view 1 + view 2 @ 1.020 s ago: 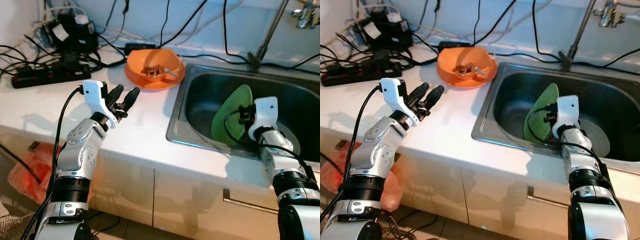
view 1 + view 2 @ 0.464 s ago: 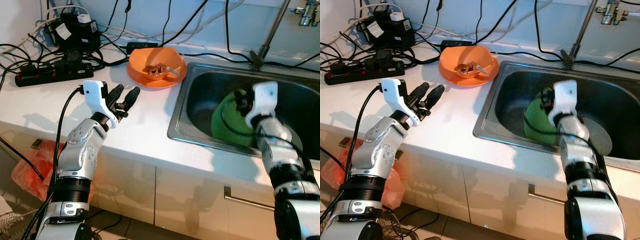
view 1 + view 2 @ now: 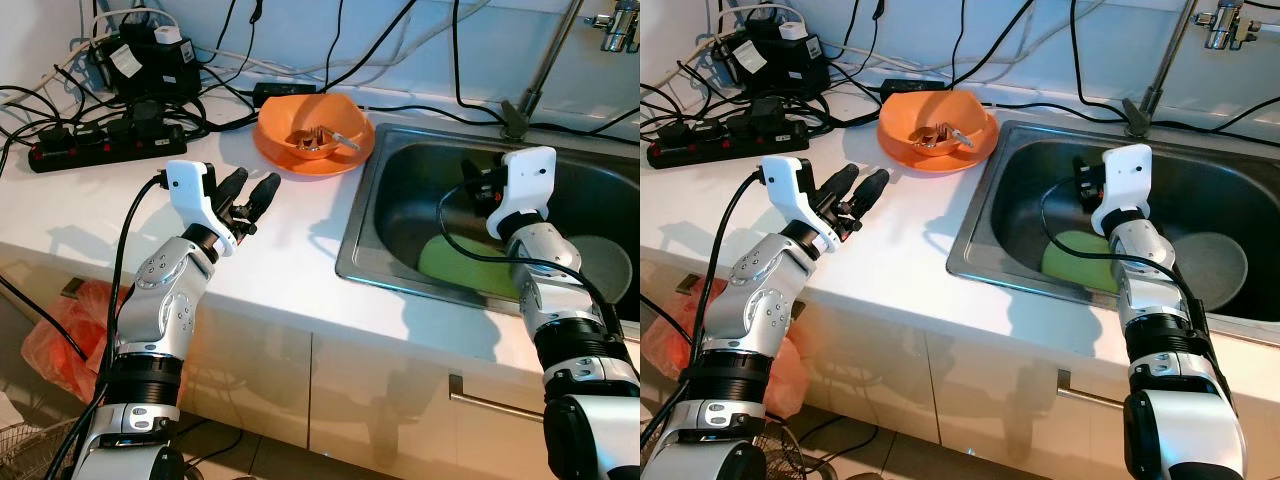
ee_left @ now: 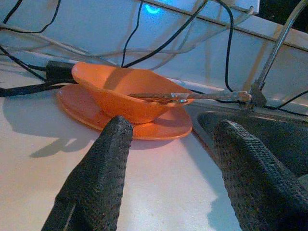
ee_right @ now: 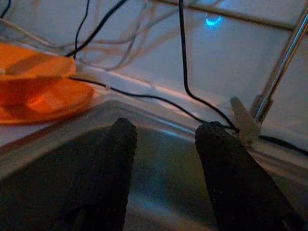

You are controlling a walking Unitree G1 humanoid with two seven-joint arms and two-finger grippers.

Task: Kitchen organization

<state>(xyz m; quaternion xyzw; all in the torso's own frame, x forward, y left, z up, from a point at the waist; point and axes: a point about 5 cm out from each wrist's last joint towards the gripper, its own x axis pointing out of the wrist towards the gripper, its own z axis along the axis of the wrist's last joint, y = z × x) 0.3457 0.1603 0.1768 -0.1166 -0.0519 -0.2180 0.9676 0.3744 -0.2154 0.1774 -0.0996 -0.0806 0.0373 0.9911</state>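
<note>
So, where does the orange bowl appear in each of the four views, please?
Left eye view: orange bowl on the counter, just left of the sink.
Right eye view: same spot, left of the sink.
Left wrist view: bowl straight beyond the left tool.
Right wrist view: bowl off to the side of the right tool, past the sink's edge.
Shared landmark: the tap pipe behind the sink.

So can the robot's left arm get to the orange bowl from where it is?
Probably yes. The left gripper hovers open over the white counter, fingers aimed at the orange bowl on its orange plate. Only bare counter lies between them. The black cables sit behind the bowl.
</note>
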